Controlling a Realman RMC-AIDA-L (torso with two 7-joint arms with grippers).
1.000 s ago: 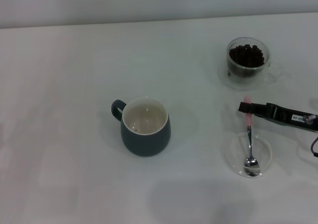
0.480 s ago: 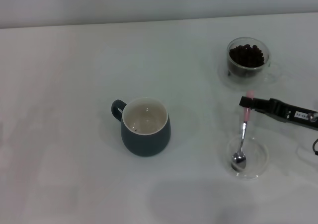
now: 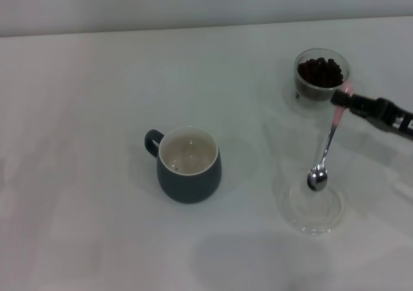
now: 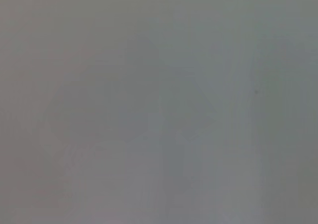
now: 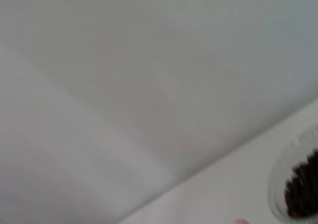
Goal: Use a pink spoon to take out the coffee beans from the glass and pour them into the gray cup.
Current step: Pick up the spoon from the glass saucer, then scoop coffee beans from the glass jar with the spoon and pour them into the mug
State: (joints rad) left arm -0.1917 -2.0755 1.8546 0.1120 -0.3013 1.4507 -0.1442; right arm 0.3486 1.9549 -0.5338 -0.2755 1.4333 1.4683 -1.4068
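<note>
In the head view my right gripper (image 3: 341,100) is shut on the pink handle of the pink spoon (image 3: 326,150). The spoon hangs in the air with its silver bowl down, above a shallow clear dish (image 3: 312,204). The glass (image 3: 321,75) with dark coffee beans (image 3: 319,72) stands at the far right, just behind the gripper. The beans also show at the edge of the right wrist view (image 5: 300,188). The gray cup (image 3: 188,164) stands in the middle, handle to the left, cream inside. The left gripper is out of view.
The white table (image 3: 97,110) stretches wide to the left of the gray cup. A pale wall runs along the table's far edge. The left wrist view shows only a plain grey surface.
My right gripper has lifted the spoon out of the clear dish and moved it up and back toward the glass. The spoon now hangs free of the dish.
</note>
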